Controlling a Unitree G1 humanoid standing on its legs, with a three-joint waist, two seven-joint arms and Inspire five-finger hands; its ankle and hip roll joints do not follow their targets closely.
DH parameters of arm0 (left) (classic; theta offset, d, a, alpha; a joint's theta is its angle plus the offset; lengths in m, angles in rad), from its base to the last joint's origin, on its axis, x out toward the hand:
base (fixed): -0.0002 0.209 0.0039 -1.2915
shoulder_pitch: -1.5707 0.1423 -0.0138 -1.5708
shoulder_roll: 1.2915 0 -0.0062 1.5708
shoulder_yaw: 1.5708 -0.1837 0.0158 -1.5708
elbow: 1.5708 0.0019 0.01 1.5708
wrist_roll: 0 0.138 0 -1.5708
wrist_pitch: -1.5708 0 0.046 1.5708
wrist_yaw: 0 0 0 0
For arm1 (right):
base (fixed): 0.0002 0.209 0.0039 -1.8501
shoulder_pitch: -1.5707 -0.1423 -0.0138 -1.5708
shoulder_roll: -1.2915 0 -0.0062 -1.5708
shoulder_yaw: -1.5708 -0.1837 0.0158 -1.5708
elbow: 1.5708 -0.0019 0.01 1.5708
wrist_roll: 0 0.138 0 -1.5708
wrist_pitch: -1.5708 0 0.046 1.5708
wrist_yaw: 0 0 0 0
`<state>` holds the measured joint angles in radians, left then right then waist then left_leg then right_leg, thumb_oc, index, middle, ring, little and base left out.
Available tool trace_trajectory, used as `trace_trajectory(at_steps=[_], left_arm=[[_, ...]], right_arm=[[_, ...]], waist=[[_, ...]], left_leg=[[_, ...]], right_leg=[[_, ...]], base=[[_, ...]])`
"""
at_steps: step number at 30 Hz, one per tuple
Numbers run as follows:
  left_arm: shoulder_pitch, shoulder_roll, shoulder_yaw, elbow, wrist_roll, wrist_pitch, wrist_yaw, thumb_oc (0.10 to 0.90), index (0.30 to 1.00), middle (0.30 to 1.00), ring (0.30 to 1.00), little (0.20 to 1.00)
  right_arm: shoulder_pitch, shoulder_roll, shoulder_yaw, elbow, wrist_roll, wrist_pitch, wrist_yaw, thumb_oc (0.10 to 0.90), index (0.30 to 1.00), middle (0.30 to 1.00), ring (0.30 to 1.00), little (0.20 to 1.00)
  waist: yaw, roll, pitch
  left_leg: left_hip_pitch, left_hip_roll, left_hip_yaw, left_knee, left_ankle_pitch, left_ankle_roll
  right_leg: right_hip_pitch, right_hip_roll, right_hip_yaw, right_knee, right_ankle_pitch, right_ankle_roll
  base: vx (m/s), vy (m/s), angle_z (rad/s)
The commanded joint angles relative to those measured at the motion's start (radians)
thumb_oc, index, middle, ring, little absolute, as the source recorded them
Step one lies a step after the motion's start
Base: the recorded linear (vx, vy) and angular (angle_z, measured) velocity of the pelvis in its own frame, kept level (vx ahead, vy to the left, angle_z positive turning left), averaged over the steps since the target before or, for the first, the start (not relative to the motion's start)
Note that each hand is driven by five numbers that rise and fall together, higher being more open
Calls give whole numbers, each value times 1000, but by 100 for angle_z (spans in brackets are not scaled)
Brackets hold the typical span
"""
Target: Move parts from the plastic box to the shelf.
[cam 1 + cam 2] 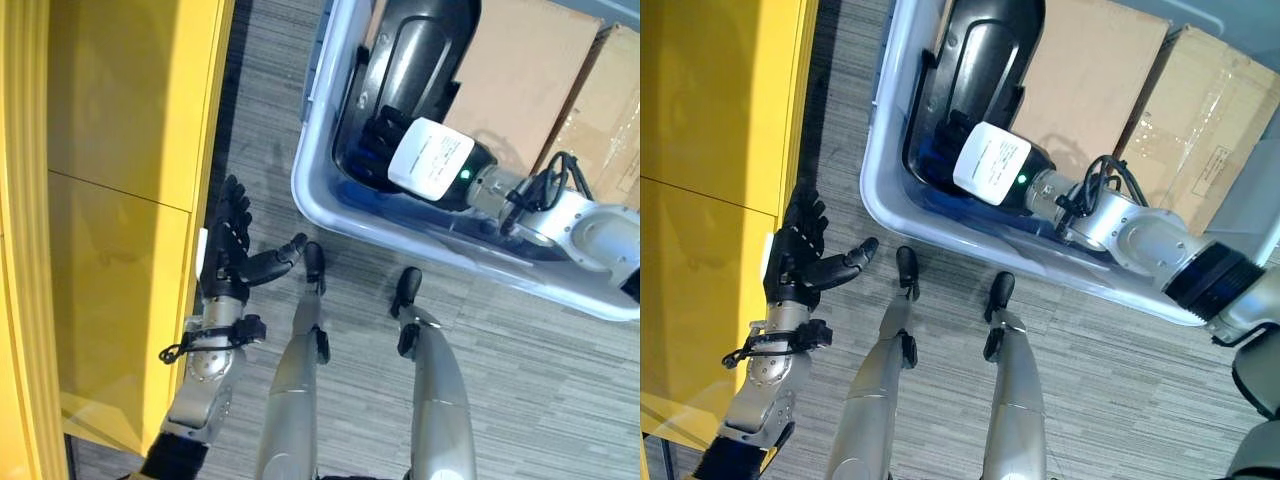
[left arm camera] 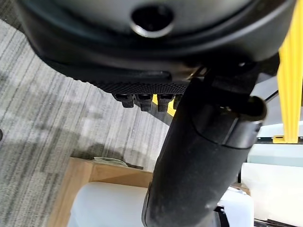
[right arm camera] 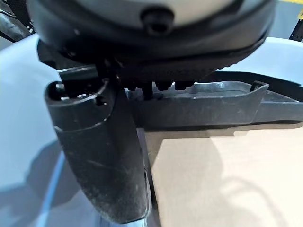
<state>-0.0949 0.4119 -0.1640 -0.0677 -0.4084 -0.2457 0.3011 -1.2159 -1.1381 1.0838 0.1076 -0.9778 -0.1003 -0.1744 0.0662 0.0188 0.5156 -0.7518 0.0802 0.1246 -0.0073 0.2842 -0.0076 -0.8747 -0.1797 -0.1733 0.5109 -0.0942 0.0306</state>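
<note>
Lying in plastic box [image 1: 320,205]: black moulded part [image 1: 405,60], likely rigid, light, slick; grip at rim. Right hand [image 1: 385,135] on it, closure indeterminate; left hand [image 1: 228,245] spread, empty.

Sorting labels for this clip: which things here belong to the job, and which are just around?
Job: black plastic part, in plastic box; right hand reaching onto the part; yellow shelf; left hand, open beside the shelf.
Around: cardboard boxes; grey carpet.

faint print on white cover [image 1: 432,155], seemingly illegible
</note>
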Motion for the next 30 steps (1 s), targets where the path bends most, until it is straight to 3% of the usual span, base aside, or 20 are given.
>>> trace_trajectory(at_steps=[1, 10, 15, 30], left_arm=[[24, 46, 34, -120, 67, -68, 12, 900, 1000, 1000, 1000, 1000], [44, 52, 57, -146, 83, -57, 20, 900, 1000, 1000, 1000, 1000], [54, 59, 69, -154, 90, -52, 23, 900, 1000, 1000, 1000, 1000], [57, 53, 64, -148, 87, -63, 17, 900, 1000, 1000, 1000, 1000]], right_arm=[[-111, -82, -64, -88, 33, 19, -49, 900, 1000, 1000, 1000, 1000], [-107, -137, -210, -292, 72, 14, -91, 900, 1000, 1000, 1000, 1000], [-122, -153, -235, -322, 69, 19, -96, 900, 1000, 1000, 1000, 1000], [-252, -149, -53, -152, 18, 37, -86, 900, 1000, 1000, 1000, 1000]], waist=[[-6, -33, 4], [-14, -47, 4], [-15, -49, 4], [-7, -46, 4]], left_leg=[[146, 68, -8, 19, -144, -82], [172, 67, -3, 11, -146, -83], [167, 68, -1, 8, -138, -82], [169, 68, -3, -4, -139, -86]], right_leg=[[302, -30, -23, -392, 154, 96], [320, -26, -17, -399, 157, 96], [316, -24, -16, -403, 163, 94], [314, -22, -19, -404, 160, 95]], base=[[0, 0, 0], [0, 0, 0], [0, 0, 0], [0, 0, 0]])
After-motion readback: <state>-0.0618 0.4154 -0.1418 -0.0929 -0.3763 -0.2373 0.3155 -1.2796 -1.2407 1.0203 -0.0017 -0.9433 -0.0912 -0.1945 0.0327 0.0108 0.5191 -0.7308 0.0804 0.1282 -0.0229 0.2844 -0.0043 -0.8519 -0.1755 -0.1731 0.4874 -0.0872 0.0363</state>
